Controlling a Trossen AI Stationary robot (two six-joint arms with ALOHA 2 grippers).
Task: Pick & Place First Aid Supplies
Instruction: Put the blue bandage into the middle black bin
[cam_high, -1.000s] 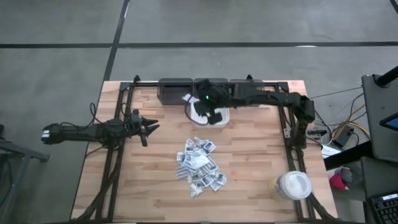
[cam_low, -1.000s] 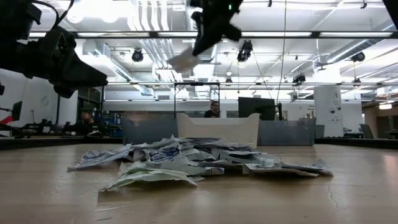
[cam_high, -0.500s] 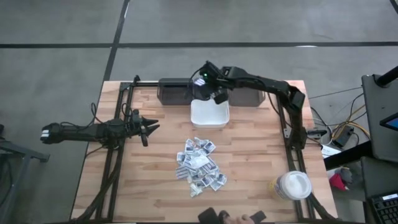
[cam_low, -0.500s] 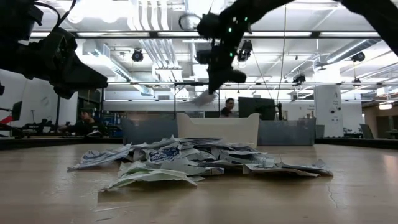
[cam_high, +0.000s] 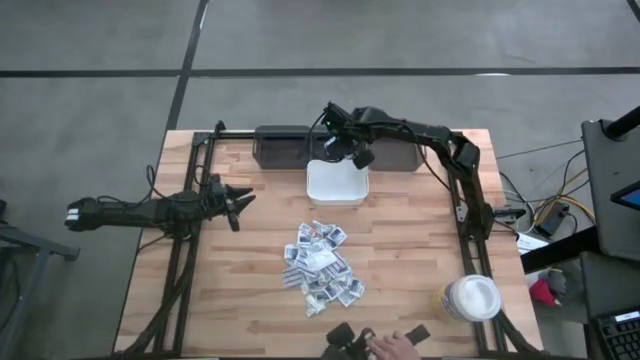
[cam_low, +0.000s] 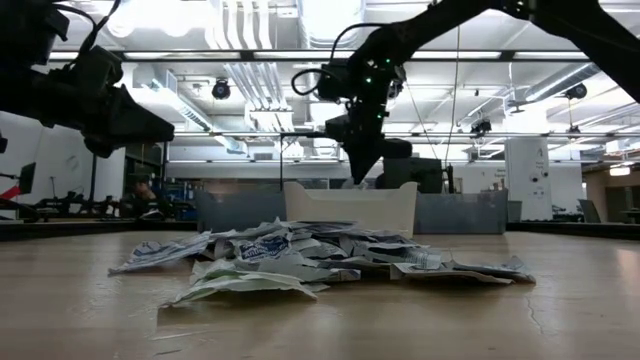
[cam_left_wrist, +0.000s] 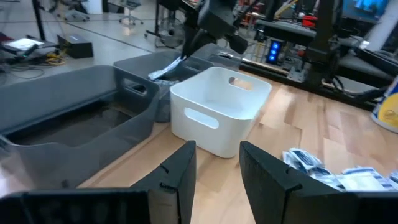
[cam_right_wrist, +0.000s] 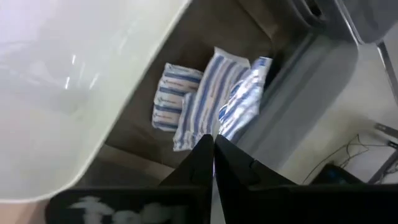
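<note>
Right wrist view: a striped sachet (cam_right_wrist: 244, 102) is pinched by the closed right hand (cam_right_wrist: 213, 152) above a grey bin (cam_right_wrist: 292, 93); the left hand (cam_left_wrist: 216, 168) is held partly open.

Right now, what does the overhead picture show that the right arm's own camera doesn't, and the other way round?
Only the overhead view shows the wooden table, the pile of sachets, the white round tub and the waiting left hand. Only the right wrist camera shows the inside of the grey bin, with sachets lying there and one pinched in the shut right hand. Both show the white bin and the right hand by the grey bin.
</note>
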